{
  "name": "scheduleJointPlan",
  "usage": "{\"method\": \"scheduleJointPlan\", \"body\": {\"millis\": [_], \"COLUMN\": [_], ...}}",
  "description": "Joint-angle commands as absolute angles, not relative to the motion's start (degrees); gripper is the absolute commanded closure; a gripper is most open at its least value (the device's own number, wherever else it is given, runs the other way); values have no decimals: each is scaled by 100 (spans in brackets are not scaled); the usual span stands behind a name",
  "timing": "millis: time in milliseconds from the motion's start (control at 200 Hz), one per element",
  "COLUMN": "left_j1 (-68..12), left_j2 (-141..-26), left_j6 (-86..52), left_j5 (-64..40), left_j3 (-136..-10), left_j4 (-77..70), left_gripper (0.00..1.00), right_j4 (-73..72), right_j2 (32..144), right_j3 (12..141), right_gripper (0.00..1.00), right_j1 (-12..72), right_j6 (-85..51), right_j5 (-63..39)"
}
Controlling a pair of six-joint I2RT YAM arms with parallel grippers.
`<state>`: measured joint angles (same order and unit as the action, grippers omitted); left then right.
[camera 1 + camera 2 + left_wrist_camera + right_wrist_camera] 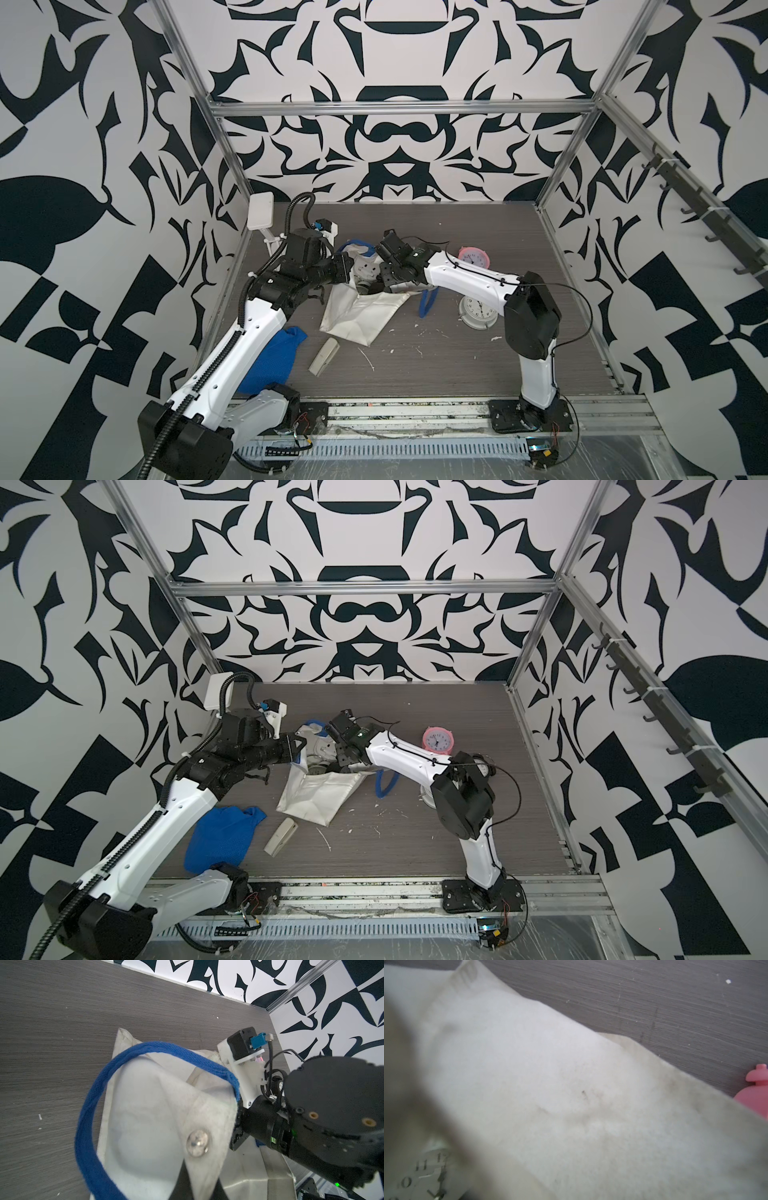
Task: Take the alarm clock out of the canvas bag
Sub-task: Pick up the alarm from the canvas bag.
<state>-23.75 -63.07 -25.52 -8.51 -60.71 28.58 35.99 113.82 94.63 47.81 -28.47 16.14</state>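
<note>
The off-white canvas bag (357,316) lies mid-table in both top views, its mouth facing the back. My left gripper (197,1188) is shut on the bag's rim (300,746) just below a metal snap (197,1142), holding the mouth up. One blue handle (87,1118) loops beside it. My right gripper (384,282) reaches into the mouth, and cloth hides its fingers. Inside the bag sits a white alarm clock (419,1178) with black numerals, also glimpsed in a top view as the clock (364,286).
A pink clock (473,258) and a white clock (478,312) stand on the table to the right of the bag. A blue cloth (270,361) and a beige stapler-like item (324,356) lie front left. A flat white plate on a post shows back left.
</note>
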Motion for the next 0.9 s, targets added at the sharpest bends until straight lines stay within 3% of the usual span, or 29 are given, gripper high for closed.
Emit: {"method": "scheduleJointPlan", "body": {"millis": [0, 360, 575, 895], "left_j1": [-2386, -2385, -2383, -2383], "left_j2": [-6130, -6103, -6069, -6072], "left_j6": [-2522, -2540, -2542, -2553], "left_j5": [-1108, -1112, -1082, -951], "left_j3": [-6250, -6239, -6223, -6191], "left_j4": [2400, 2410, 2435, 2428], "left_gripper": [100, 100, 100, 100], "right_j4": [4315, 4368, 4368, 4211], "right_j2": [11538, 11655, 11553, 10715], "right_j3": [9583, 9646, 9643, 9465], "right_gripper": [44, 40, 55, 63], "right_j1": [4725, 4736, 4732, 4849], "right_j6": [-2876, -2879, -2863, -2555], "right_j5": [2078, 2136, 2093, 1784]}}
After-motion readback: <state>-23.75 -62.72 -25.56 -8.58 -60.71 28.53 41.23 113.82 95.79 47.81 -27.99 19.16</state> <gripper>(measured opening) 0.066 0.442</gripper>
